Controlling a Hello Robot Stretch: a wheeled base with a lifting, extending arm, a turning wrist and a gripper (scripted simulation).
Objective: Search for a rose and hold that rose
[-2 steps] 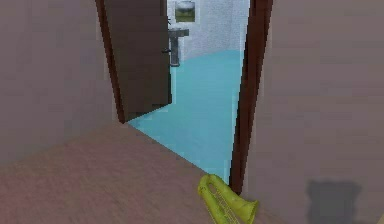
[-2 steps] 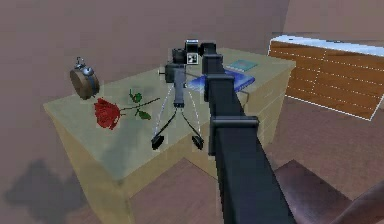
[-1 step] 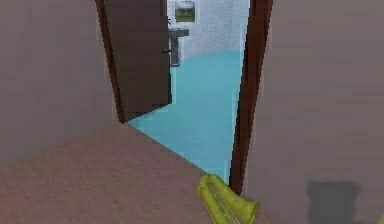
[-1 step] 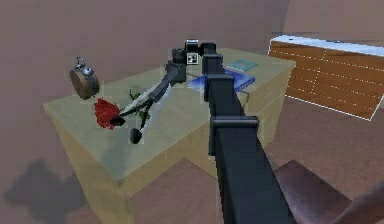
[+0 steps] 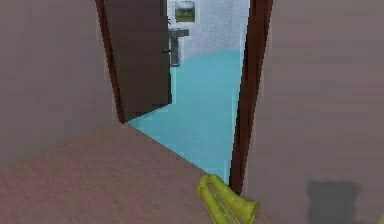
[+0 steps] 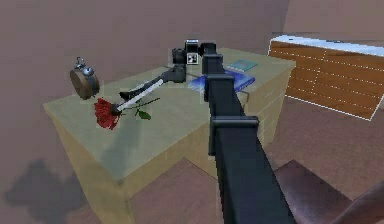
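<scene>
- Currently rose (image 6: 108, 113) lies flat on the wooden desk (image 6: 150, 140), near the alarm clock (image 6: 83, 78).
- Gripper (image 6: 130, 97) tip sits right at the rose; can't tell its finger state or whether it holds anything.
- Forward view: open dark door (image 5: 140, 55), teal floor (image 5: 205, 100) beyond.

A red rose (image 6: 107, 113) with a thin green stem and small leaves lies flat on the pale wooden desk (image 6: 120, 155), its bloom toward the arm side view's left.
</scene>
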